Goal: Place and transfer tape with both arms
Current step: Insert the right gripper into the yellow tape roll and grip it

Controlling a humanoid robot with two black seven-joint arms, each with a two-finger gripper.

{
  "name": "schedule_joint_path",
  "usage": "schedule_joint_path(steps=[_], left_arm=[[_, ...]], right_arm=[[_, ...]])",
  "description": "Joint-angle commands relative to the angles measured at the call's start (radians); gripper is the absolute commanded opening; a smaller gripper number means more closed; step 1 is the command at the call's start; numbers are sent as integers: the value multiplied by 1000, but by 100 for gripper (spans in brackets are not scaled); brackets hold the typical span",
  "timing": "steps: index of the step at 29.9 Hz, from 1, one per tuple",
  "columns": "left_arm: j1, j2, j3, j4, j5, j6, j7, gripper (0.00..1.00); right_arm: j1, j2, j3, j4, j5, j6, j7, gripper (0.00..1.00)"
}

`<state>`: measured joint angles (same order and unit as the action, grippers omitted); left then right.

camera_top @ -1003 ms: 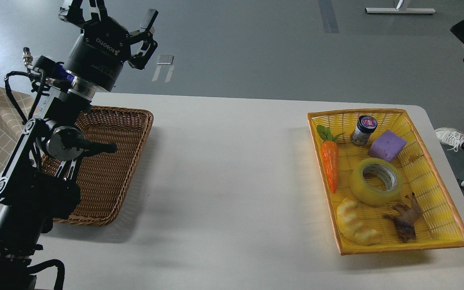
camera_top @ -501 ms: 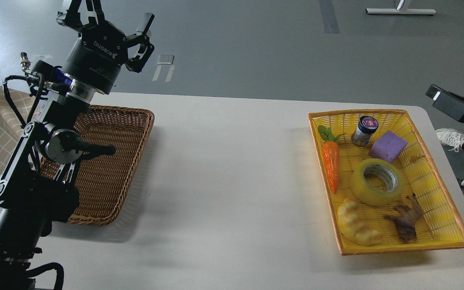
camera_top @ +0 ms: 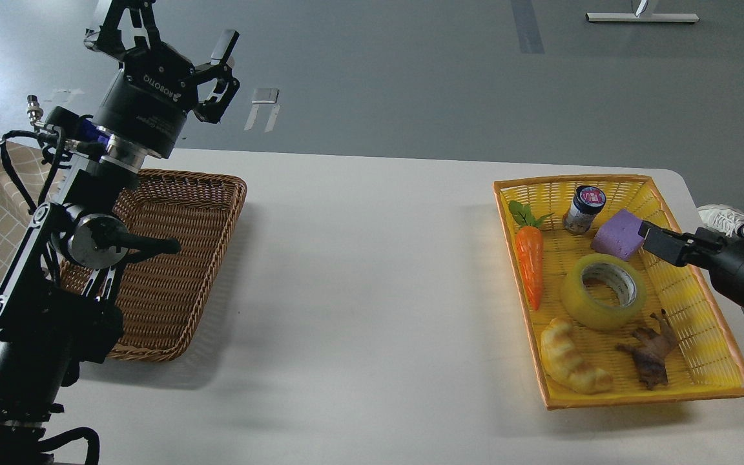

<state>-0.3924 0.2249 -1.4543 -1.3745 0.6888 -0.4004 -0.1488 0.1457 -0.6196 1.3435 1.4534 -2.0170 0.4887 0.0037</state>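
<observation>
The tape, a wide yellow translucent roll with a grey-white core, lies flat in the middle of the yellow basket at the right of the table. My right gripper comes in from the right edge and hovers over the basket's right side, just right of the purple block and up-right of the tape. It is seen from the side, so its fingers cannot be told apart. My left gripper is raised high at the far left, above the brown wicker basket, open and empty.
The yellow basket also holds a toy carrot, a small jar, a purple block, a ridged bread toy and a brown animal toy. The brown wicker basket stands at the left. A white table spans between them.
My right arm has come in from the far right and moved down and left to the yellow basket's right side. My left gripper has drifted slightly left and stayed open.
</observation>
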Motion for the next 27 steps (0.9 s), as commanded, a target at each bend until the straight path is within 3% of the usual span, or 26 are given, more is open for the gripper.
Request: schedule_joint_path(steps=[1, 6, 13, 27], left_arm=[[12, 1, -3, 0, 0, 0, 0, 98], [12, 1, -6, 0, 0, 0, 0, 98], [12, 1, -15, 0, 0, 0, 0, 98], [12, 14, -17, 2, 0, 0, -2, 98]], right_arm=[[0, 17, -24, -10, -6, 0, 18, 93], [0, 18, -66, -11, -91, 0, 54, 93], [0, 15, -92, -53, -165, 0, 143, 93], [6, 17, -87, -128, -165, 0, 150, 95]])
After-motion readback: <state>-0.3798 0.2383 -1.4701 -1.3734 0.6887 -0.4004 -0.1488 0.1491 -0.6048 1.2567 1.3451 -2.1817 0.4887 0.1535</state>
